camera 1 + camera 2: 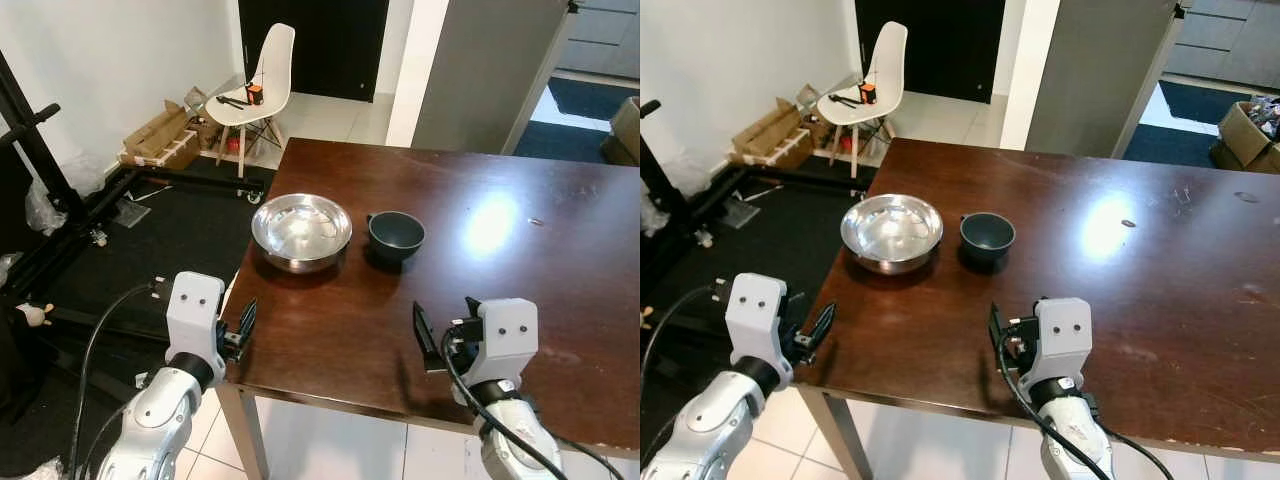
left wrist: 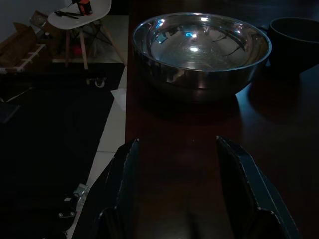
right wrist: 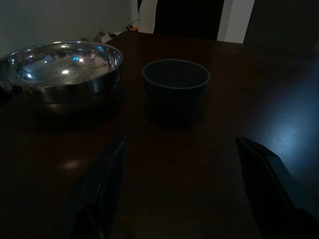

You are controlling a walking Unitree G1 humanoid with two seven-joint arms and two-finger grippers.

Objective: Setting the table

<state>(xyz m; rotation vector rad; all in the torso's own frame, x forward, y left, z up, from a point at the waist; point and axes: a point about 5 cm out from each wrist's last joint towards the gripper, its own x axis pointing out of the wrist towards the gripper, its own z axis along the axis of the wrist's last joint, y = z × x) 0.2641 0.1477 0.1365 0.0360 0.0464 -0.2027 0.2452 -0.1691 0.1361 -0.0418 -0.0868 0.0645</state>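
While both grippers wait spread and empty at your near table edge, the dark round ceramic cup point(image 1: 396, 237) sits ahead of the right gripper point(image 1: 443, 330); the shiny steel bowl point(image 1: 301, 231) faces the left gripper point(image 1: 240, 330).

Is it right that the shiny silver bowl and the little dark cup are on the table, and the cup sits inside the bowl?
Not quite. The dark cup stands on the table beside the silver bowl, not inside it, as the left eye view shows.

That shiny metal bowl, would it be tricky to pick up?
Probably slippery: the steel bowl has smooth, curved, polished walls. It looks thin, so likely light and stiff. Pushed, it would probably slide on the table rather than tip.
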